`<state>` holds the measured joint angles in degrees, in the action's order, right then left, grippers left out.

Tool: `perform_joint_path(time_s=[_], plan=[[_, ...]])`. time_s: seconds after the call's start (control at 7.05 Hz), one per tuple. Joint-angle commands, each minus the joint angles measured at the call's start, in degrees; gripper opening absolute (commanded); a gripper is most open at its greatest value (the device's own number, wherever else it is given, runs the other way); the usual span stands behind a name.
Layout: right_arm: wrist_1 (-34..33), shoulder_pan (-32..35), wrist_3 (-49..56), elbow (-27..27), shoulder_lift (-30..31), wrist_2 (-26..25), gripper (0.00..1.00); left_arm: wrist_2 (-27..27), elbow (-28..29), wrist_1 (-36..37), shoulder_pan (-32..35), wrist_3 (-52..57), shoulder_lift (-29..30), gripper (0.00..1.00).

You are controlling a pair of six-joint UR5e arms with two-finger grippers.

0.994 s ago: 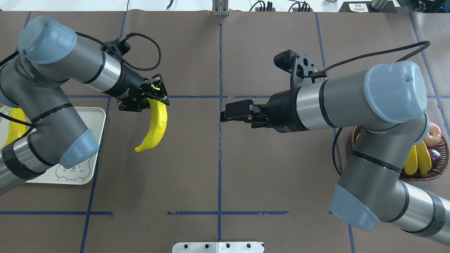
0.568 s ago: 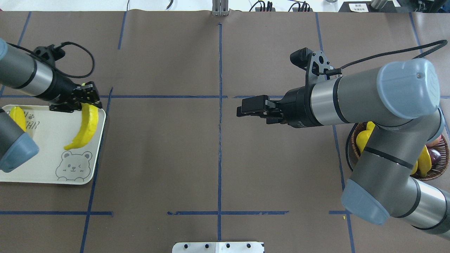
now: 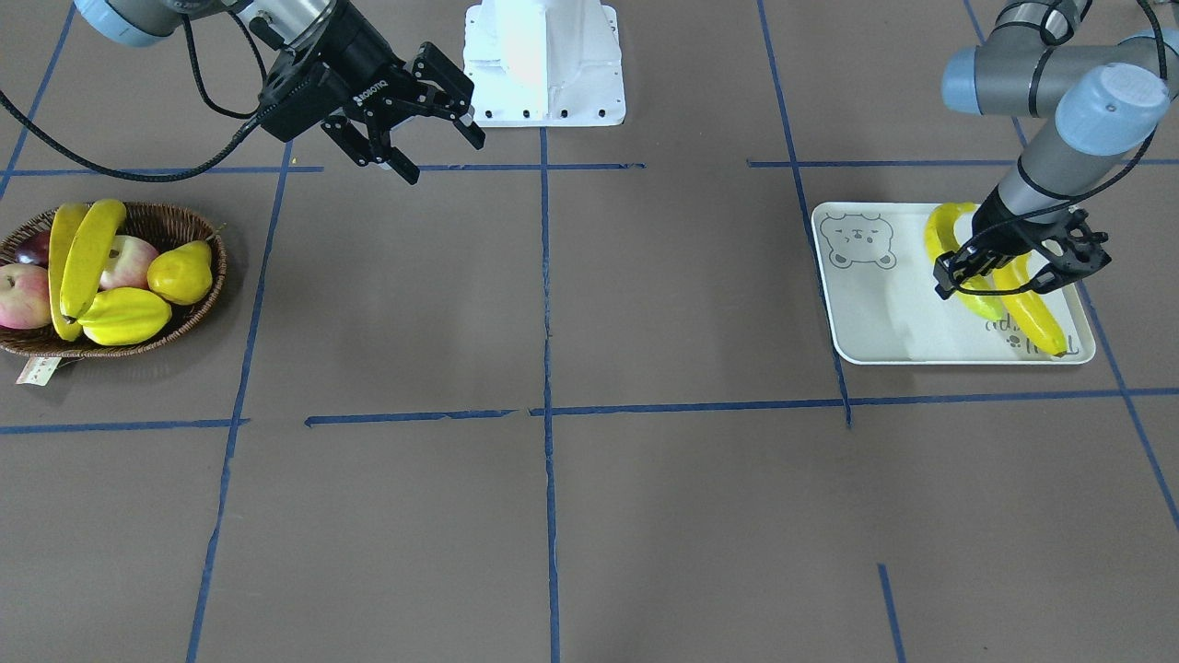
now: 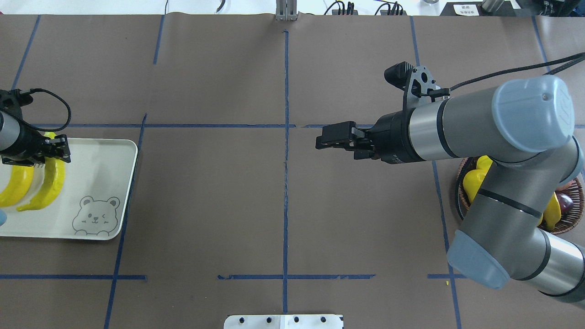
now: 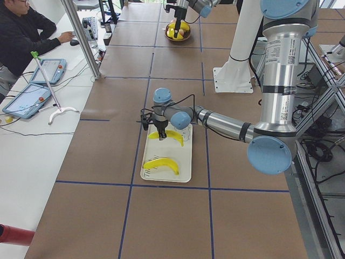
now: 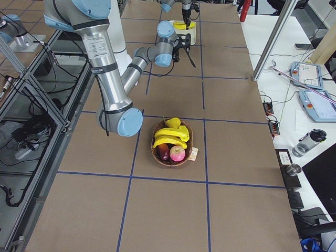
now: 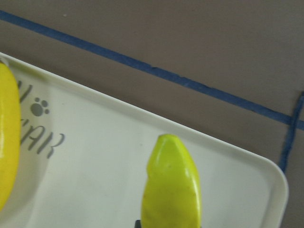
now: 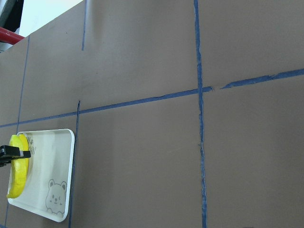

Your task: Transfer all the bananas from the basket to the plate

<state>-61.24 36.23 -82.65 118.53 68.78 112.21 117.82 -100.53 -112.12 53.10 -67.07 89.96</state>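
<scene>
Down at plate (image 4: 107, 176), banana (image 4: 49, 185) between left jaws

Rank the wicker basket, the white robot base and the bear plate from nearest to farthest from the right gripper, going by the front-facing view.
1. White robot base, beside the right gripper, top centre.
2. Basket, far left of the view.
3. Plate, far across on the view's right.

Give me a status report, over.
Left gripper shut on banana at plate. Right gripper open, empty. Two bananas left in basket. Nothing in the way.
</scene>
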Motion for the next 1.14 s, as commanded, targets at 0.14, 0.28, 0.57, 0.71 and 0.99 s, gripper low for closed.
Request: perform_joint_path(time_s=[0.14, 0.28, 0.57, 0.71, 0.99], plan=[[-0.4, 0.2, -0.1, 0.0, 0.0, -0.1, 1.00, -3.1, 3.8, -0.5, 0.0, 5.3, -0.5, 0.15], [-0.4, 0.2, -0.1, 0.0, 0.1, -0.1, 1.00, -3.5, 4.0, -0.5, 0.0, 5.6, -0.5, 0.97], [-0.4, 1.0, -0.1, 0.5, 1.4, 0.4, 1.00, -4.4, 2.1, -0.6, 0.2, 5.6, -0.2, 1.00], [-0.4, 1.6, 0.0, 2.3, 5.4, 0.6, 1.00, -3.8, -1.0, 0.0, 0.2, 5.5, -0.3, 1.00], [-0.4, 5.1, 0.6, 5.5, 15.5, 1.6, 1.00, 1.0, -11.2, 11.7, 0.7, 5.5, 1.3, 1.00]])
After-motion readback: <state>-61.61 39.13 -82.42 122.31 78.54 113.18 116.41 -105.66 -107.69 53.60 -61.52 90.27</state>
